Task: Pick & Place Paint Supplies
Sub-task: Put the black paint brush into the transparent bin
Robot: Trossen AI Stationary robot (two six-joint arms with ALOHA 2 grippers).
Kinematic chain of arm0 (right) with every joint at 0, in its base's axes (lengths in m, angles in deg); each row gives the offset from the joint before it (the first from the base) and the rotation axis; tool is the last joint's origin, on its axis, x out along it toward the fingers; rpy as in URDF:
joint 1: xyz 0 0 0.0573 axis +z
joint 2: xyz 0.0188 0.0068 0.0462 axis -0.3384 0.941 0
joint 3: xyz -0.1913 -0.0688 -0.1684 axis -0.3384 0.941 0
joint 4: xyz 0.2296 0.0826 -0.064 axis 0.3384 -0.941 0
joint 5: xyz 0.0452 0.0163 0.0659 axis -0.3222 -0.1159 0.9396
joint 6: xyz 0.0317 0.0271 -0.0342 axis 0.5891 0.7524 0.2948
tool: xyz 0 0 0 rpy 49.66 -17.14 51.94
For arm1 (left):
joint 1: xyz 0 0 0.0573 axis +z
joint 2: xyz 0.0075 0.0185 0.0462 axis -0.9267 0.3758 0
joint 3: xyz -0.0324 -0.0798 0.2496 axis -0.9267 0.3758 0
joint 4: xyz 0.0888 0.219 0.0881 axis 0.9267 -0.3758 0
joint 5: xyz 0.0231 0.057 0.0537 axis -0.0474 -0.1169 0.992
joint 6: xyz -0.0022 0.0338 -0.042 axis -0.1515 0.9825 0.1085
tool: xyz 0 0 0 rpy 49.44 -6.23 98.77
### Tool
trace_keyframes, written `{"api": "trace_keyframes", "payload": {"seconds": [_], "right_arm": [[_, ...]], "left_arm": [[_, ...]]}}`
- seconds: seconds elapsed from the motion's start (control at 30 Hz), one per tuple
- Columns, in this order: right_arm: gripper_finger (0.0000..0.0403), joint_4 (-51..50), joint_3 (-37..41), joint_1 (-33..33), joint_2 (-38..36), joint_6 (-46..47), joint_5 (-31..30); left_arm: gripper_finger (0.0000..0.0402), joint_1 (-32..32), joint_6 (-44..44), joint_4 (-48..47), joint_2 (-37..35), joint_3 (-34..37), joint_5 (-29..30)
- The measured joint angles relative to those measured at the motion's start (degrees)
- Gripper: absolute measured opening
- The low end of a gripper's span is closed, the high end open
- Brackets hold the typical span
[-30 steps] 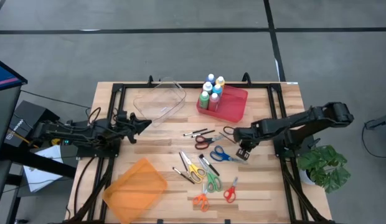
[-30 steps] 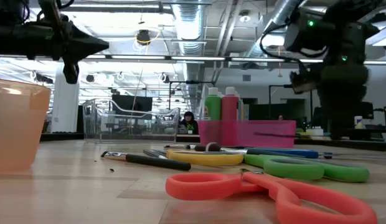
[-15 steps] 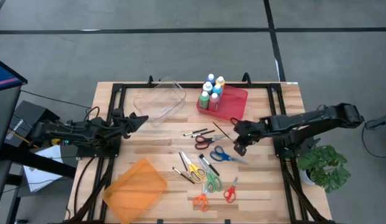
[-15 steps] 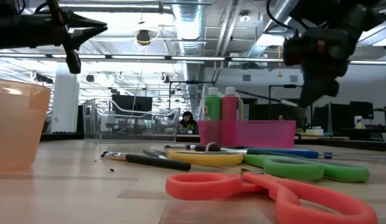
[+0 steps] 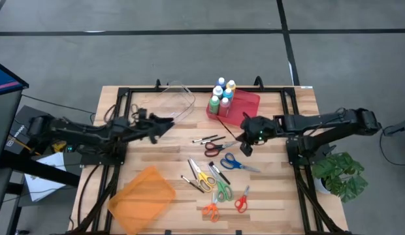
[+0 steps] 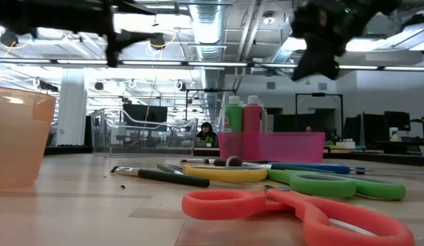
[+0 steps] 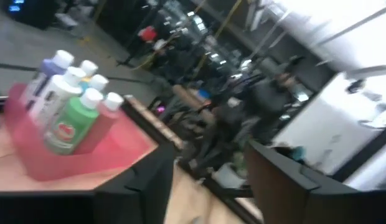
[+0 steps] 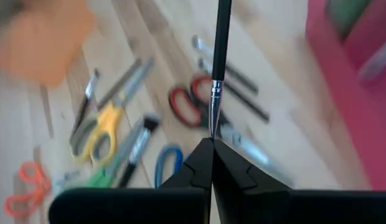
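Note:
Several paint bottles (image 5: 222, 94) with white caps stand upright in a pink bin (image 5: 245, 111) at the table's far middle; the left wrist view also shows the bottles (image 7: 68, 109). My left gripper (image 5: 168, 124) hangs open and empty left of the bin, pointing toward it, its two fingers (image 7: 143, 186) apart. My right gripper (image 5: 247, 140) hovers just near of the pink bin, shut on a thin black paintbrush (image 8: 219, 56). My right gripper pinches the paintbrush between its two fingertips at the end by the silver ferrule (image 8: 212, 127). The black handle sticks out ahead of the fingers, roughly in line with them. The brush is lifted clear of the table.
A clear bin (image 5: 170, 104) stands at the far left and an orange bin (image 5: 142, 199) at the near left. Several scissors (image 5: 219, 186) and loose brushes (image 5: 209, 139) lie across the table's middle. A potted plant (image 5: 340, 176) sits off the right edge.
My left gripper has moved up and toward the table's right, nearer the pink bin, and has opened. My right gripper has risen, tipped from pointing steeply down to a shallower slant, and shifted toward the pink bin, staying shut, with the paintbrush lifted clear.

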Motion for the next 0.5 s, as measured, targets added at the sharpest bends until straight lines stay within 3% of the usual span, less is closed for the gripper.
{"api": "trace_keyframes", "payload": {"seconds": [0.2,0.37,0.5], "right_arm": [[0.0,5.0,-2.2,-3.0,0.0,-4.1,-0.1],[0.0,7.7,-3.4,-4.8,0.0,-6.5,-0.1],[0.0,9.9,-3.9,-5.1,0.0,-7.7,-0.2]], "left_arm": [[0.0258,5.9,2.3,7.2,12.9,-5.9,-2.8],[0.027,10.9,2.9,17.2,21.9,-10.8,-11.4],[0.027,12.6,4.6,17.7,28.7,-16.8,-18.2]]}}
